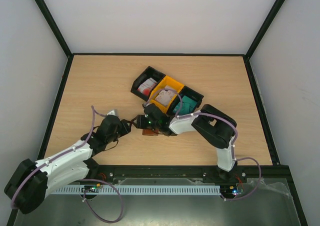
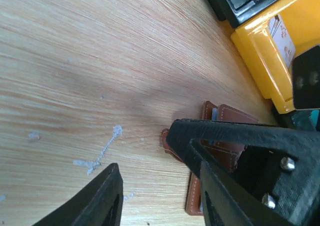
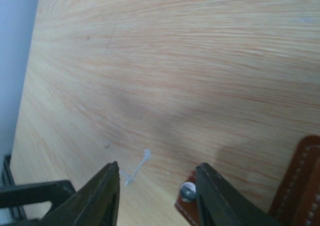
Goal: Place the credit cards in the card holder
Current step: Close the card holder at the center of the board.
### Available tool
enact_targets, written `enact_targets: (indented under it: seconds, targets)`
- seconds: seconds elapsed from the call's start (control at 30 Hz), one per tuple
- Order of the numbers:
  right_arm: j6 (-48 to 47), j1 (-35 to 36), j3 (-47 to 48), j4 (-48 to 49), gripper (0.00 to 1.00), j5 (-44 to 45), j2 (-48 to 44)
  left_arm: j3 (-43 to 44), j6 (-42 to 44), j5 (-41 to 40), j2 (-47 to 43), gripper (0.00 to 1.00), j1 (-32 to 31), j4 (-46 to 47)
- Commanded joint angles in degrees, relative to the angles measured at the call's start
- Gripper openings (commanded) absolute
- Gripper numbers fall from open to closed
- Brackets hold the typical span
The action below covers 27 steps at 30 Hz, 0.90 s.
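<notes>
No legible text anywhere; perhaps reddish print on the white card in the yellow bin, too blurred

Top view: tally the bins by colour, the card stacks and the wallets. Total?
Black bins: 2
Yellow bin: 1
Card stacks: 3
Wallet: 1
Total: 7
</notes>
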Motion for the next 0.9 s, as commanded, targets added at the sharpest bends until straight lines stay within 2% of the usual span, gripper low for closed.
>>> enact_targets:
  seconds: [0.0,0.07,0.2,0.43,0.57,0.63,0.73,0.87]
  targets:
    - [-5.2,-0.3,4.1,-9.7,0.49,1.4,-7.0,2.5,2.6,3.0,-2.3,0.47,0.1,-3.5]
    - [-6.8,-0.3,4.7,-12.8,0.57,2.6,-10.4,3.3,3.2,4.9,-3.0,0.51,0.1,-3.3]
    - [-9.1,-0.4,4.9,-17.2,0.66,2.5,-17.5,4.3,2.4,7.2,-4.0,0.54,-0.1,-2.2]
    - [-7.4,-0.4,-2.2,-23.4,0.71,16.6,-29.7,5.8,1.5,9.0,0.2,0.60,-2.6,-0.3]
    - [-2.9,-0.4,-9.7,-25.6,0.65,24.9,-37.7,5.8,0.8,7.8,1.3,0.66,-5.0,0.5]
    - [-1.7,-0.4,-12.5,-26.6,0.60,26.0,-39.7,5.8,0.6,7.4,2.1,0.68,-6.0,1.4]
    - [-1.9,-0.4,-14.0,-28.0,0.52,24.4,-38.7,5.9,0.5,6.4,4.5,0.71,-7.1,2.1]
    - [-2.6,-0.5,-14.5,-27.8,0.47,23.0,-33.8,5.9,0.5,5.7,7.4,0.74,-8.4,3.9]
